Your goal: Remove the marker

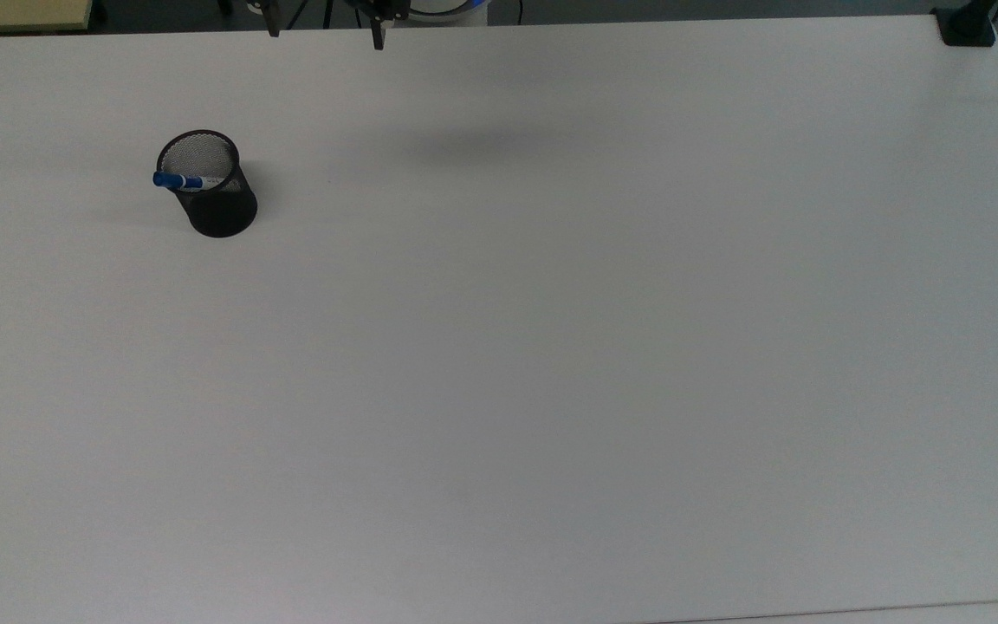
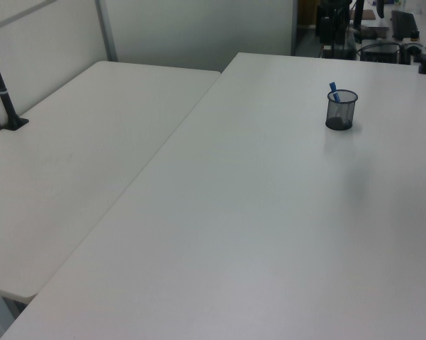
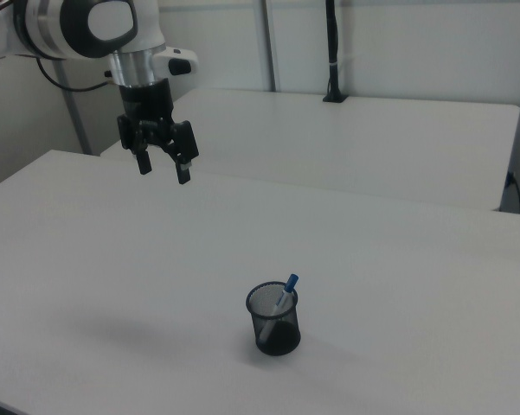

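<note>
The marker (image 1: 183,180) has a blue cap and a white barrel. It stands slanted inside a black mesh cup (image 1: 207,184), its capped end sticking out over the rim towards the top view's left. The same marker (image 3: 285,294) leans in the cup (image 3: 275,322) near the front of the right view, and marker (image 2: 334,92) and cup (image 2: 341,110) appear far off in the left view. My gripper (image 3: 163,169) hangs open and empty high above the table, well away from the cup. Its fingertips show at the top edge of the top view, with the gripper (image 1: 326,35) to the cup's right.
The white table (image 1: 551,364) is broad and bare around the cup. A second white table (image 2: 71,163) adjoins it. A black clamp base (image 1: 967,26) sits at the top view's far right corner, and a black pole (image 3: 331,52) stands on the second table.
</note>
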